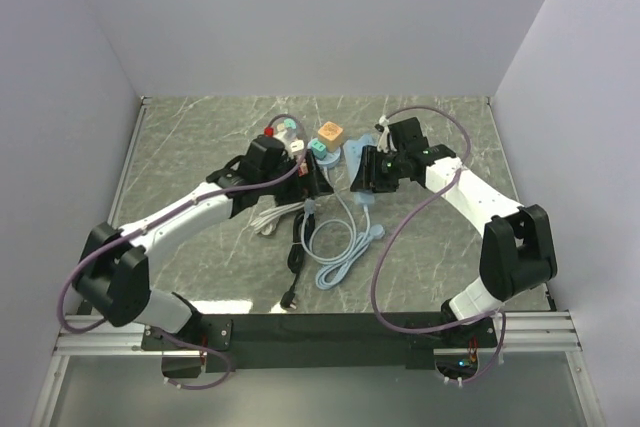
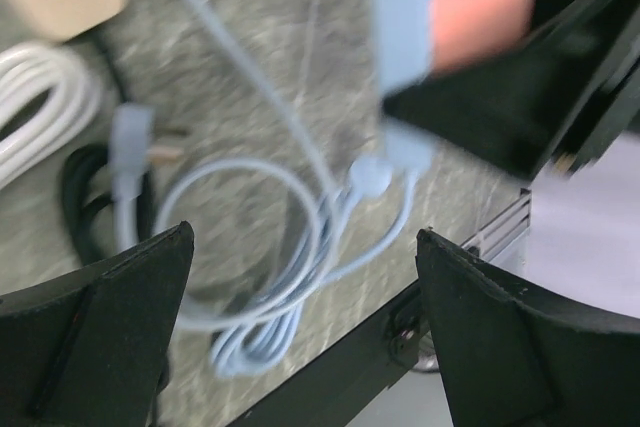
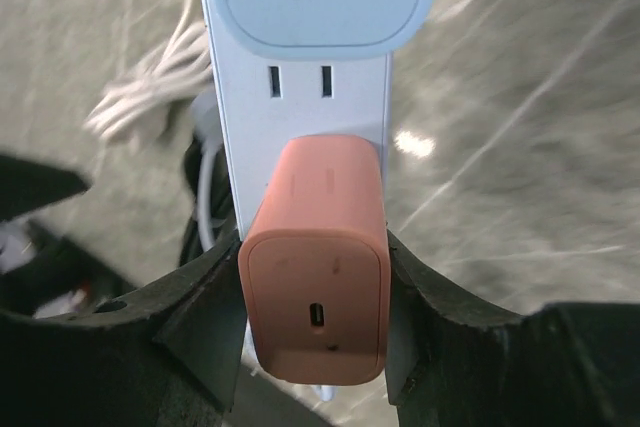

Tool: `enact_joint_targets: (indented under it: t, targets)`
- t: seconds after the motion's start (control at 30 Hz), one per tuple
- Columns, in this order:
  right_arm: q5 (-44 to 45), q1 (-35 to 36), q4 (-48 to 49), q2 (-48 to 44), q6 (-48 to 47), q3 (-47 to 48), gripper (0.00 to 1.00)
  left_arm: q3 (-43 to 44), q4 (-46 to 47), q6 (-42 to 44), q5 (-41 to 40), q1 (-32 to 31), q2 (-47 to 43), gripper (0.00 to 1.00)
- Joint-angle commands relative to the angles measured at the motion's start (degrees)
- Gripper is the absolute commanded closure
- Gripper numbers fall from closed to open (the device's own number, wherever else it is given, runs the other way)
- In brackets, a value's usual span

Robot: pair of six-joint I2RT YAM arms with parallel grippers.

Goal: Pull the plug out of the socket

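Black right end effector (image 3: 313,282) squeezes the orange plug (image 3: 315,237) on both sides, ready to tug. The plug is pushed into the pale blue socket strip (image 3: 300,77). The left end effector (image 2: 305,247) hangs wide open above the blue cord (image 2: 232,162) on the counter (image 2: 280,7), holding nothing.

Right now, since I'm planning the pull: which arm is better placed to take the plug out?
Right. The right gripper is closed on the orange plug seated in the blue power strip; the left gripper hangs open over loose cables.
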Motion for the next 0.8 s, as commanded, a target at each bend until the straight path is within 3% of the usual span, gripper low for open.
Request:
enact_joint_targets:
  t: [0.0,0.33,0.77]
  targets:
    - [-12.48,0.03,1.13,-2.83,1.88,-2.27,1.0,4.45,6.22,-2.2,-3.04,-2.15,2.0,0.01]
    - [-24.01,0.21,-3.53,-6.26,-1.99,-3.77,1.0,8.41,5.36,4.92,-11.74,-6.99,7.8,0.03]
    - [-26.03,1.61,-3.35,-9.78,-1.02,-5.26,1.0,9.03,6.32,2.02,-19.37,-10.85,9.21,0.11]
